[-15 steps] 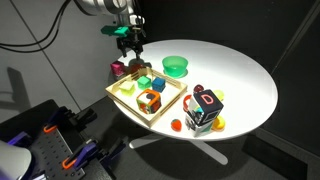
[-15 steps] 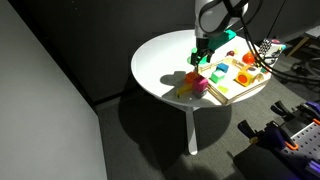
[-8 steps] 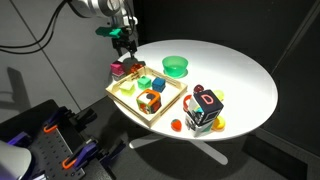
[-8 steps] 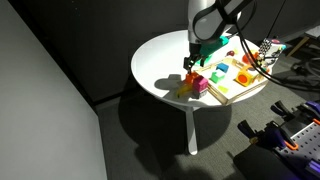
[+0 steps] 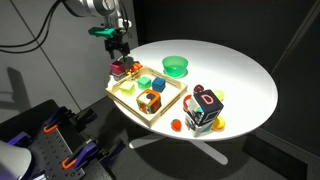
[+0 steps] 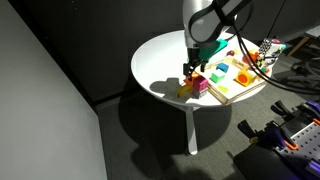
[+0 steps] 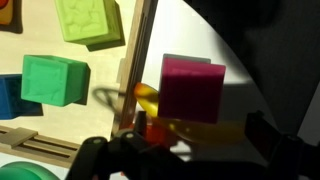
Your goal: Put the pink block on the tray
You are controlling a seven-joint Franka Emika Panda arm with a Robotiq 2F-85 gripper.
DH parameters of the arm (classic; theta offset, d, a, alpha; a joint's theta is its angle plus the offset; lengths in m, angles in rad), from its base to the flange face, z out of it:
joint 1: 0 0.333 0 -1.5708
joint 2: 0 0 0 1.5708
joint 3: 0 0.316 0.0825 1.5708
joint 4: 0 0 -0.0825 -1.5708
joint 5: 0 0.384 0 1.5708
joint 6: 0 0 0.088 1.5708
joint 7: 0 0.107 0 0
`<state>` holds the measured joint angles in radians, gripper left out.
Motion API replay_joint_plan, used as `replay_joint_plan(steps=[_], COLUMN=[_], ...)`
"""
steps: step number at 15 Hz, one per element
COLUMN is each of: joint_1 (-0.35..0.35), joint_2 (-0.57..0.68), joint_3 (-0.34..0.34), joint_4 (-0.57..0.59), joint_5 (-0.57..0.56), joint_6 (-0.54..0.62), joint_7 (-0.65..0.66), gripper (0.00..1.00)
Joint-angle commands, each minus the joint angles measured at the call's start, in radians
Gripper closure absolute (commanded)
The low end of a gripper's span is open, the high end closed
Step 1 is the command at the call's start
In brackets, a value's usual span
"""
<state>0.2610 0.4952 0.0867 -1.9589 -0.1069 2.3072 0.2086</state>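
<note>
Pink block (image 7: 192, 88) is noted on the table (image 5: 240, 70), just outside the tray (image 7: 133, 70) rim, with a yellow piece (image 7: 146, 96) just beside it. Gripper (image 5: 117, 52) is poised above, jaws spread wide, nothing held. Step is judged as alignment before the grasp. Next, a straight descent is called for, jaws straddling the block clear of rim and yellow piece, followed by closing.

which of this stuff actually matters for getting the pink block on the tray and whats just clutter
For the job: pink block, tray, gripper.
Just lying about: green bowl, letter cube, green block in the tray, small orange block on the table.
</note>
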Motion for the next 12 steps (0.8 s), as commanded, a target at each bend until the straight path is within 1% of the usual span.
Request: replay_joint_plan(steps=[1, 12], joint_1=[-0.001, -0.001], joint_2=[0.008, 0.029], joint_3=[0.014, 0.009], joint_4=[0.022, 0.021], joint_5=[0.017, 0.006], joint_6=[-0.058, -0.079], joint_7=[-0.001, 0.005], gripper=[0.00, 0.00])
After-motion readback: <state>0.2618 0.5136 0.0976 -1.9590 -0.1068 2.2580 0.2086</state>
